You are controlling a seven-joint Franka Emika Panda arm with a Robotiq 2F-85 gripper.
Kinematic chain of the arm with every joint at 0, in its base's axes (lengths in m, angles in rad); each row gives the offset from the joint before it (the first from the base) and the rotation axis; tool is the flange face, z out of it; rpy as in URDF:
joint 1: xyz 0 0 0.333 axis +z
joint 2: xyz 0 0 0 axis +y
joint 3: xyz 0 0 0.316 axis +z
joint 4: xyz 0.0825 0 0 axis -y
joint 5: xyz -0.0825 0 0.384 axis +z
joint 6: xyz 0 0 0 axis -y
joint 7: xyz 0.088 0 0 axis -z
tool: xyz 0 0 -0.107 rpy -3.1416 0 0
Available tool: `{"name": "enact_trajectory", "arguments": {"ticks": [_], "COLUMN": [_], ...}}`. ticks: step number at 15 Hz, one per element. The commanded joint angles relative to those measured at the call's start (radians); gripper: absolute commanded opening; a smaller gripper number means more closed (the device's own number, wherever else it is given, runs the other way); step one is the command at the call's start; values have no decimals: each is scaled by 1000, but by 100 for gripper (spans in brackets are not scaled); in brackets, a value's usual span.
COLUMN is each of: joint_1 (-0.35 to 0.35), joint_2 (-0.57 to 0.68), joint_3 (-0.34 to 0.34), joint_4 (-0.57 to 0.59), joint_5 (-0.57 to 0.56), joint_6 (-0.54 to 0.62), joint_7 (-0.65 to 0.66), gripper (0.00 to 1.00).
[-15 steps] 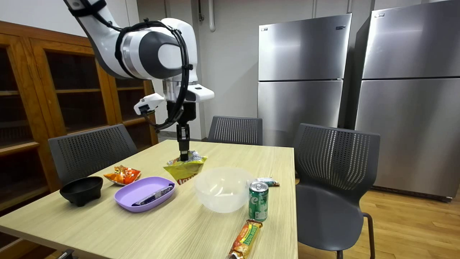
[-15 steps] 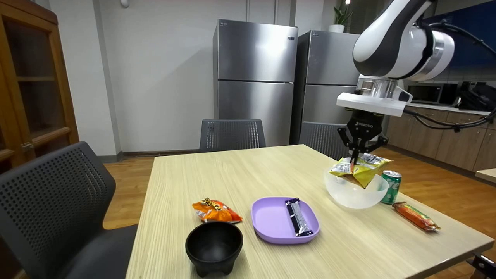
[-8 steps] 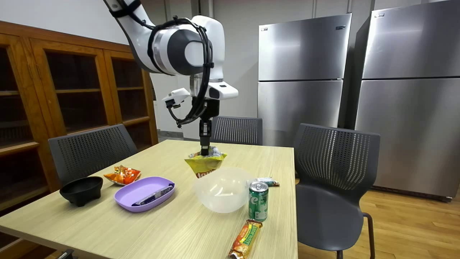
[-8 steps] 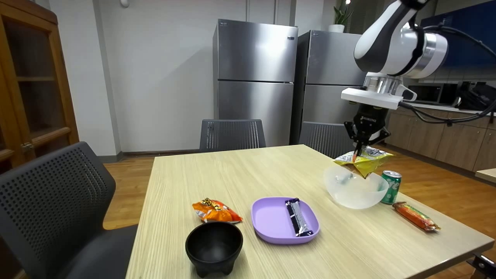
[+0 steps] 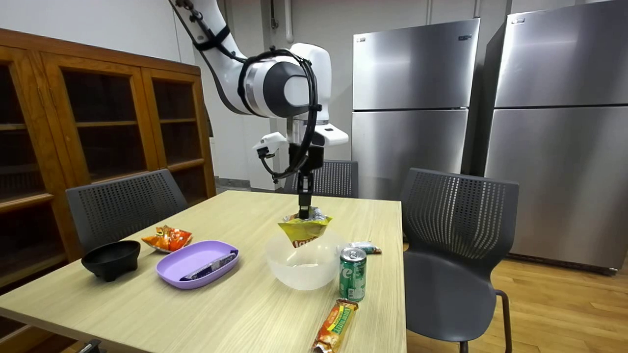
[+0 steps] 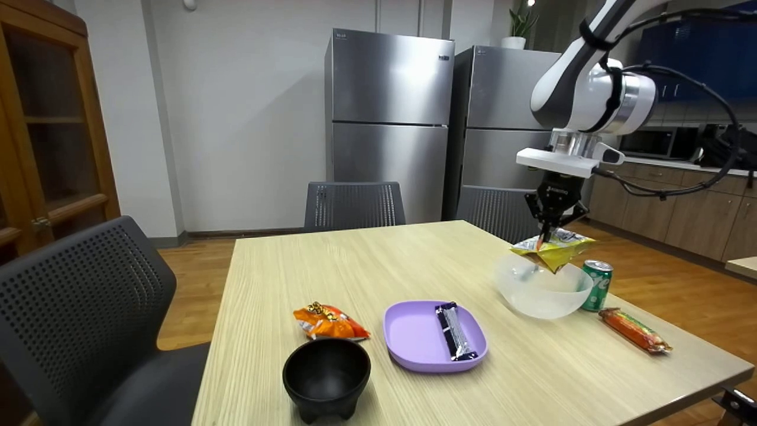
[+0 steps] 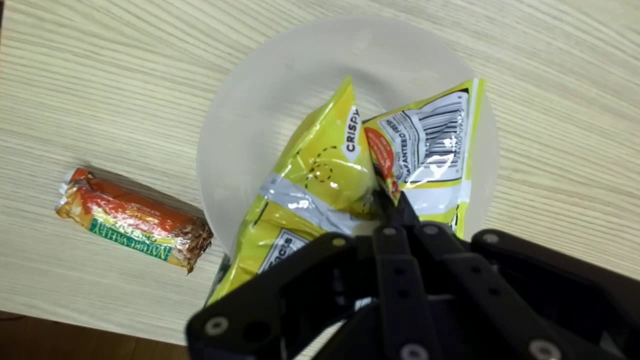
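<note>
My gripper (image 5: 304, 214) is shut on a yellow chip bag (image 5: 304, 231) and points straight down. The bag hangs above the translucent white bowl (image 5: 300, 274). Both exterior views show this; there the gripper (image 6: 542, 238), the bag (image 6: 560, 251) and the bowl (image 6: 544, 303) are near the table's edge. In the wrist view the fingertips (image 7: 392, 202) pinch the middle of the bag (image 7: 320, 165), which folds up on both sides. The round bowl (image 7: 350, 37) lies beneath it. The bag hides part of the bowl's inside.
A green can (image 5: 353, 277) stands beside the bowl, with a granola bar (image 5: 336, 326) near it and a small wrapper (image 5: 365, 247) behind. A purple plate (image 6: 408, 340) holds a dark wrapped bar (image 6: 455, 332). An orange bag (image 6: 330, 322) and black bowl (image 6: 326, 378) are nearby. Chairs (image 5: 461, 211) surround the table.
My gripper has carried the yellow bag across until it is over the white bowl. It rose a little at first, then came down slightly. The objects on the table have not moved.
</note>
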Motion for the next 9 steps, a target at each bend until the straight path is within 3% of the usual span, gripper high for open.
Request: {"name": "enact_trajectory", "arguments": {"ticks": [1, 2, 9], "joint_1": [-14, -16, -17], "joint_2": [62, 74, 116], "joint_3": [-4, -4, -16], "joint_4": [91, 104, 168], "joint_5": [14, 15, 2], "joint_6": [-62, -72, -119], "joint_7": [8, 6, 2], "gripper": [26, 27, 77]}}
